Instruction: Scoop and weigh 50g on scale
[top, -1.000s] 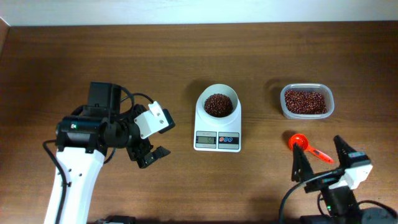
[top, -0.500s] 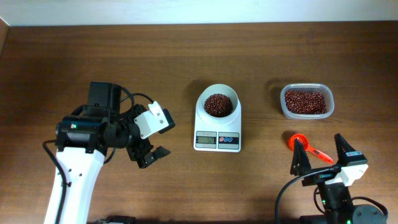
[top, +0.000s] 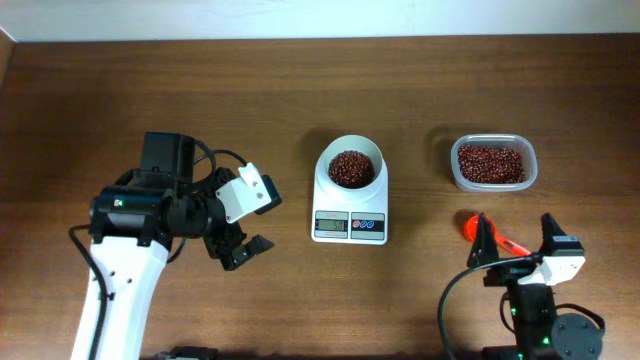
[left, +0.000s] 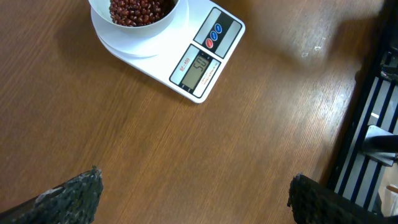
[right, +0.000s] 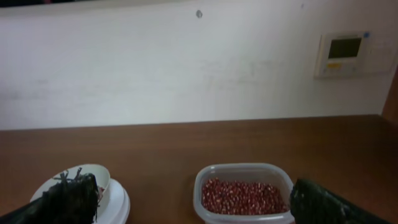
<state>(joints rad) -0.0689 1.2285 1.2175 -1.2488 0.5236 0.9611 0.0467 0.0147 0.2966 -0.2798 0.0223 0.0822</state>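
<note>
The white scale (top: 349, 226) stands mid-table, and its round bowl (top: 350, 166) holds red beans. In the left wrist view the scale (left: 200, 57) shows a lit display that appears to read 50. A red scoop (top: 472, 227) lies on the table, right of the scale and in front of the clear tub (top: 492, 164) of beans. My right gripper (top: 514, 224) is open over the scoop's handle and holds nothing. It faces the tub (right: 244, 198) and the bowl (right: 102, 177). My left gripper (top: 270, 220) hangs open and empty left of the scale; its fingers (left: 74, 193) frame bare wood.
The table is dark wood, with a white wall along the far edge. A black slatted frame (left: 373, 106) shows past the table's edge in the left wrist view. A wall thermostat (right: 345, 53) hangs on the wall behind the tub.
My right gripper has turned slightly and come down a little near the front edge, open throughout. The scoop stays lying on the table. The left arm has not moved.
</note>
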